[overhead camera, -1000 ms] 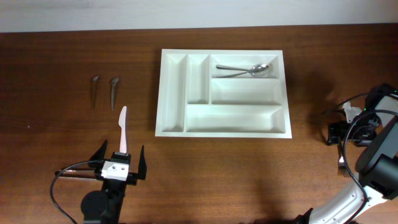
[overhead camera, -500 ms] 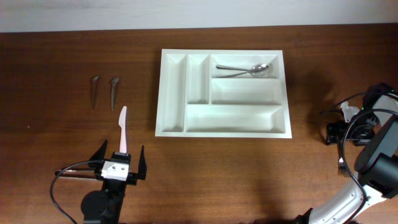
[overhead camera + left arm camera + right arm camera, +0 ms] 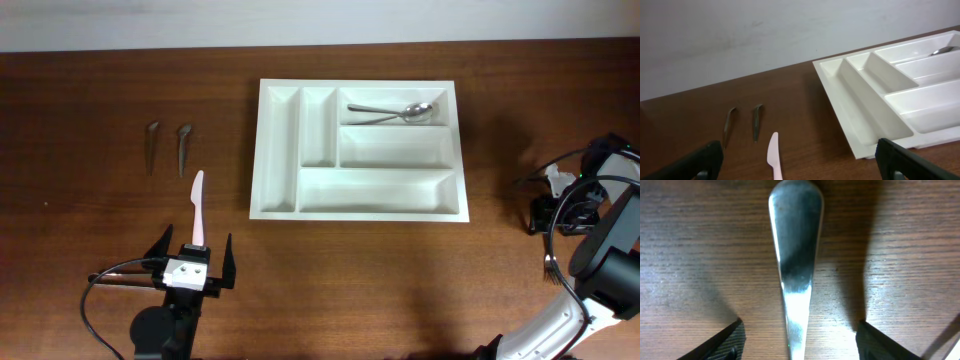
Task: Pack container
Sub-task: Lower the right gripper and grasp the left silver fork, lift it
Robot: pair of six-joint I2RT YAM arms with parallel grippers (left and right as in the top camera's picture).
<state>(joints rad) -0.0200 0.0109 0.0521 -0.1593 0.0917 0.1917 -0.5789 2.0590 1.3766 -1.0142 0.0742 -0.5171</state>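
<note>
1. Overhead, closest to the bench's near edge and left of centre, the left gripper [image 3: 195,245] has its black claw spread wide, gripping nothing.
2. Just beyond it a pale pink plastic knife [image 3: 198,205] lies flat on the brown wooden bench [image 3: 100,80], blade pointing toward the far edge.
3. By the right edge, the right gripper [image 3: 800,344] points down at a shiny steel cutlery handle [image 3: 795,255]. Its claw straddles the handle at a middling width, with a strip of wood showing on each side, so it is not clamped.
4. Farther on, toward the left edge, two small dark grey utensils [image 3: 152,145] lie side by side, not touching.
5. The large white rectangular plastic cutlery tray [image 3: 375,190] sits mid-bench, nearer the far edge than the near one, well apart from both grippers. Steel spoons [image 3: 400,111] lie in its far right long compartment.
</note>
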